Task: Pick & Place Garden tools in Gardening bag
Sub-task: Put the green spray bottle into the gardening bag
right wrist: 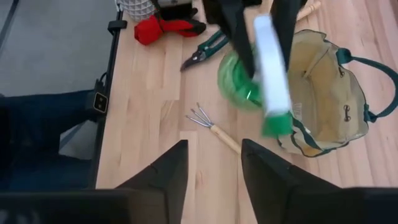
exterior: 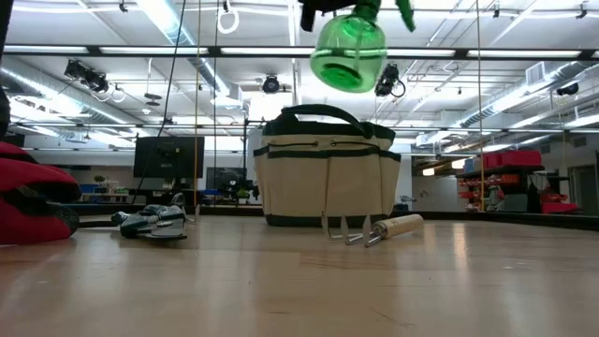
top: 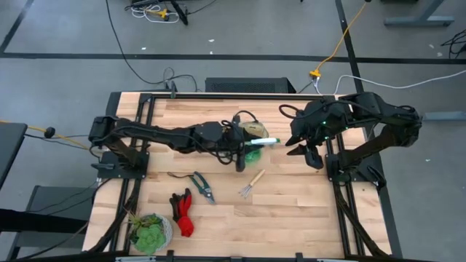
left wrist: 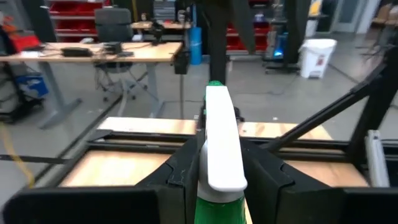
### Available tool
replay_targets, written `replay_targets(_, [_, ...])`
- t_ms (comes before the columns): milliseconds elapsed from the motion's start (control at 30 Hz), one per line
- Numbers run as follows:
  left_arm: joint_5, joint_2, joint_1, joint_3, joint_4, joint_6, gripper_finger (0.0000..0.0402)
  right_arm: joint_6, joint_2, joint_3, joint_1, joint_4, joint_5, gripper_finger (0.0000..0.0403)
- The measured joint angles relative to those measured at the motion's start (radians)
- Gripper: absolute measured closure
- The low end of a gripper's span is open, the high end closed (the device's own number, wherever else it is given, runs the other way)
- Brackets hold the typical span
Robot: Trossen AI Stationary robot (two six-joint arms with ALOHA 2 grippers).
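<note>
Red-and-black gloves [exterior: 33,201] fill the near left edge of the low view, cut off by the frame; in the high view they lie beside the potted plant [top: 149,233] at the front left corner of the table [top: 291,218].

Left gripper [top: 244,151]: clenched on the green round piece with white handle [top: 256,148], fingers [left wrist: 180,177] pressing either side of the white handle. The piece is held clear of the table, just beside and above the rim of the gardening bag [top: 250,131]. In the low view the green body hangs above the bag's looped handles, with visible air between them.

Right gripper [top: 309,154]: released, fingers [right wrist: 168,171] parted, holding nothing, at the right side of the table, apart from the bag.

Surrounding items:
- Pruning shears [top: 202,185] lie flat near the table centre, left of the fork.
- One wooden-handled hand fork [top: 251,184] lies in front of the bag, tines pointing away from it.
- In the right wrist view the left arm and the held piece cover part of the bag's opening.

Visibility limits: the bag's interior is only partly shown, and its contents cannot be made out.

Surface: pale wooden planks in a black frame. Beyond it are a grey floor with cables, desks, a chair and red shelving.
</note>
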Motion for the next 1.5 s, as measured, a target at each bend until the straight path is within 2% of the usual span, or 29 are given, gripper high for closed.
replay_targets(367, [-0.118,-0.138,0.001,0.0,-0.198,0.05,0.0302,-0.017,0.0,0.0,0.0,0.012,0.002,0.0268])
replay_targets(767, [-0.189,-0.132,0.016,-0.031,-0.245,0.029,0.03,-0.027,0.001,0.0,0.0,0.031,0.036,0.0268])
replay_targets(1100, [-0.198,-0.132,0.075,-0.089,-0.195,0.032,0.03,-0.037,0.001,0.0,0.0,0.043,0.036,0.0268])
replay_targets(1500, [-0.107,-0.095,0.13,-0.089,-0.143,0.023,0.0298,-0.038,0.001,0.0,0.0,0.045,0.036,0.0268])
